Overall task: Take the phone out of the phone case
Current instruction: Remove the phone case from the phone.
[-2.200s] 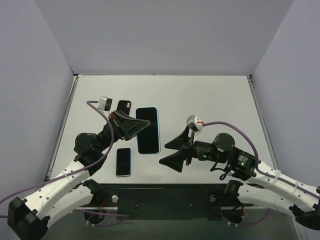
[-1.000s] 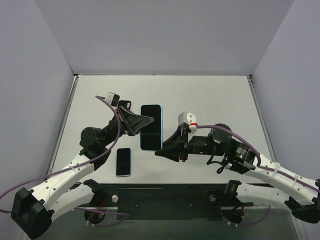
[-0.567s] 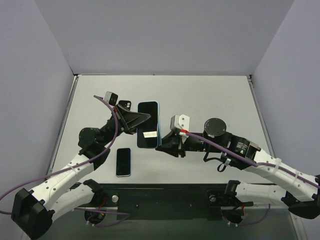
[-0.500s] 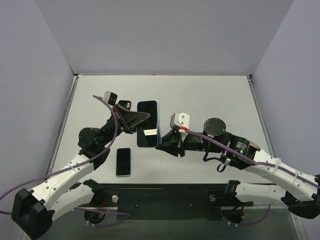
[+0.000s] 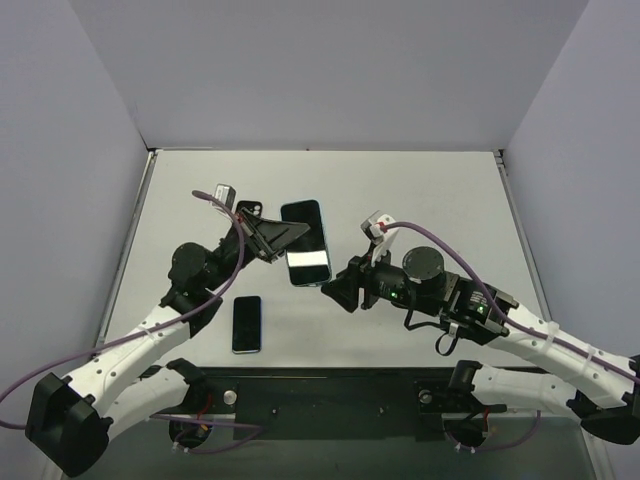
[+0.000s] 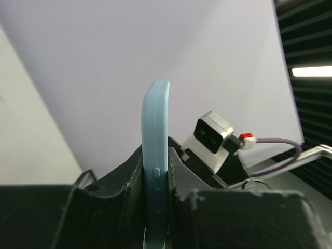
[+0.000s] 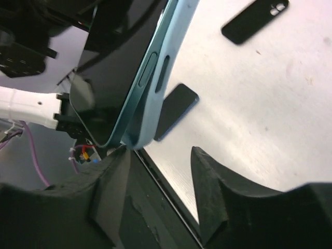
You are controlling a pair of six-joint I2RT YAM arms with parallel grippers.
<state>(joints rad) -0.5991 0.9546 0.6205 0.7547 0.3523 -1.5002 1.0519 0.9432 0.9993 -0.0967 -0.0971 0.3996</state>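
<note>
The phone (image 5: 305, 238), seated in its light-blue phone case (image 6: 155, 129), is held raised above the middle of the table (image 5: 430, 190), tilted with the screen upward. The phone case is pinched across its thickness by the left gripper (image 5: 285, 238). The right gripper (image 5: 335, 291) is seen just beside the phone's near corner, its fingers spread with nothing between them. At that corner the phone case appears slightly parted from the phone. A small dark phone (image 5: 247, 323) lies toward the table's near-left edge, and a black case (image 5: 249, 209) is seen just beyond the left gripper.
</note>
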